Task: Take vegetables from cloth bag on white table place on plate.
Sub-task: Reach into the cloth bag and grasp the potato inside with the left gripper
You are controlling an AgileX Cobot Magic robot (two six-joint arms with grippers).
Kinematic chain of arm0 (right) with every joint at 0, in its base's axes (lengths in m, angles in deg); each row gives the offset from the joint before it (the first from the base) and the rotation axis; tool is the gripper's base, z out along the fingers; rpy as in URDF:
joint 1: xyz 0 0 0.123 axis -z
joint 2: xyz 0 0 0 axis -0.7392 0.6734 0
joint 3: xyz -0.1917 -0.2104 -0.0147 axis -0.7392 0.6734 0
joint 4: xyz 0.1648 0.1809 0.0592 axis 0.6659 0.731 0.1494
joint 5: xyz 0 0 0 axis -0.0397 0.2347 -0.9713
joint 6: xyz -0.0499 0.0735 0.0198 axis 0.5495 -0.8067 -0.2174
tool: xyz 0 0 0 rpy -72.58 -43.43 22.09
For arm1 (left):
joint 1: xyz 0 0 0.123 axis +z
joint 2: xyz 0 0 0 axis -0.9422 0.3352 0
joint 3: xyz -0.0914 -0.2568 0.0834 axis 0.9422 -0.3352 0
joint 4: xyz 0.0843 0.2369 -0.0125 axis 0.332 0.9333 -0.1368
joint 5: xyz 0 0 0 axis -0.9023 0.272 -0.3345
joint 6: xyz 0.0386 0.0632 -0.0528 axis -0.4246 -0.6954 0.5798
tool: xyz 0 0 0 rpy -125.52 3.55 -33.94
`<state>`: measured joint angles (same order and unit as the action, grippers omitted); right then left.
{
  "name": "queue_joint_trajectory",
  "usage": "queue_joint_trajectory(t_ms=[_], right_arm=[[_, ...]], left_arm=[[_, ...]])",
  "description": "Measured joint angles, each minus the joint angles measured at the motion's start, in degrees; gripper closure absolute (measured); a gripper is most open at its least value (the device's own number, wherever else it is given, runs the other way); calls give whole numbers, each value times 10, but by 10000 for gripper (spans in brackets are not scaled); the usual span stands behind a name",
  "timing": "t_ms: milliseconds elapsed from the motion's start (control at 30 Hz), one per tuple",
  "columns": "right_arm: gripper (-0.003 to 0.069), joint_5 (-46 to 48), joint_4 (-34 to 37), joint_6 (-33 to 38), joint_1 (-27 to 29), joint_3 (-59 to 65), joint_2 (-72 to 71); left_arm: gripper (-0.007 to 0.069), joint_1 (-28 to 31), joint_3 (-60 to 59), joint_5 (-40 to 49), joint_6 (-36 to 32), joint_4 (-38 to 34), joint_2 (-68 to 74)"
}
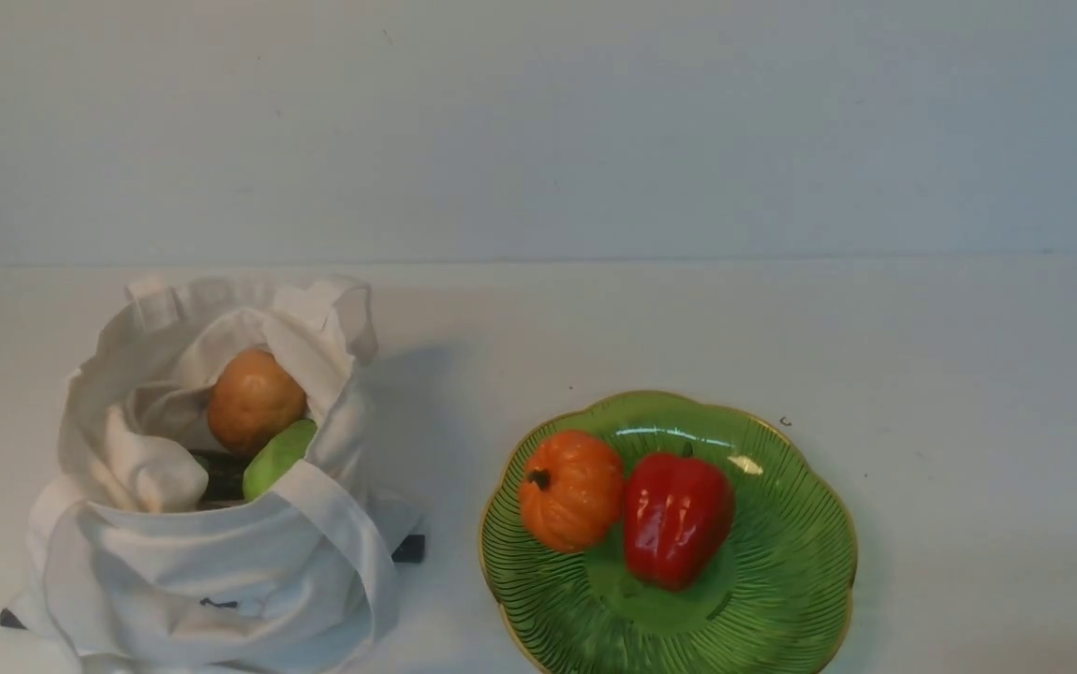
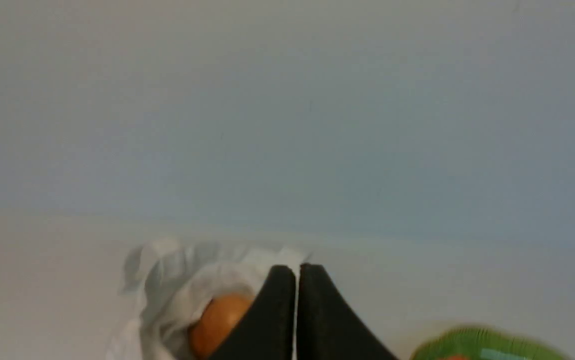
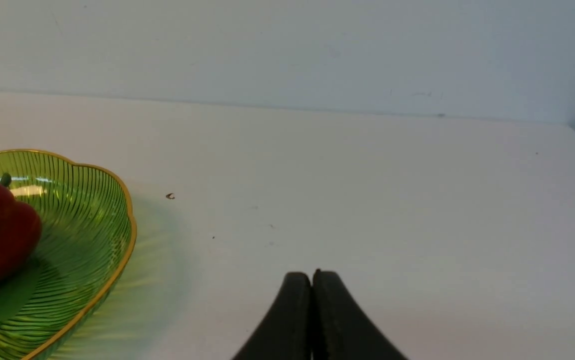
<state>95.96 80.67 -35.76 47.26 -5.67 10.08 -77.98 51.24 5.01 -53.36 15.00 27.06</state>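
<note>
The likeliest trouble lies at the mouth of the cloth bag (image 1: 211, 562), near the counter's (image 1: 969, 421) left edge: the rim sags inward, and a strap crosses beside the light green piece (image 1: 278, 459), so fingers closing there could pinch cotton and drag the whole bag. The potato (image 1: 256, 402) sits higher, toward the bag's far side, and its smooth, rounded skin might slip from a shallow grip. The dark green piece (image 1: 220, 476) is mostly hidden below them, which could make it hard to reach. On the plate (image 1: 791, 580), by the counter's near edge, the pumpkin (image 1: 572, 491) and red pepper (image 1: 679, 520) touch; a vegetable lowered onto them could roll off, so the bare right part seems safer. Both arms hang back from bag and plate, left fingers (image 2: 297, 272) and right fingers (image 3: 311, 280) pointing forward, each pair brought together and holding nothing.
</note>
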Motion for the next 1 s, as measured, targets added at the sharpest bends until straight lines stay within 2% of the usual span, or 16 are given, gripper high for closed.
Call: queue_joint_trajectory(t_ms=[33, 67, 167, 367, 533, 667, 700, 900, 1000], right_arm=[[673, 0, 0, 0, 0, 0, 0], [673, 0, 0, 0, 0, 0, 0], [673, 0, 0, 0, 0, 0, 0], [673, 0, 0, 0, 0, 0, 0], [673, 0, 0, 0, 0, 0, 0], [673, 0, 0, 0, 0, 0, 0], [673, 0, 0, 0, 0, 0, 0], [673, 0, 0, 0, 0, 0, 0], [673, 0, 0, 0, 0, 0, 0]], left_arm=[[629, 0, 42, 66, -37, 1, 62], [629, 0, 47, 73, -37, 1, 69], [629, 0, 107, 142, -107, 1, 187], [627, 0, 172, 163, -193, 2, 349], [559, 0, 207, 172, -237, 2, 456], [430, 0, 212, 148, -245, 2, 510], [368, 0, 212, 128, -245, 2, 527], [131, 0, 215, 72, -262, 1, 588], [79, 0, 216, 64, -270, -4, 610]])
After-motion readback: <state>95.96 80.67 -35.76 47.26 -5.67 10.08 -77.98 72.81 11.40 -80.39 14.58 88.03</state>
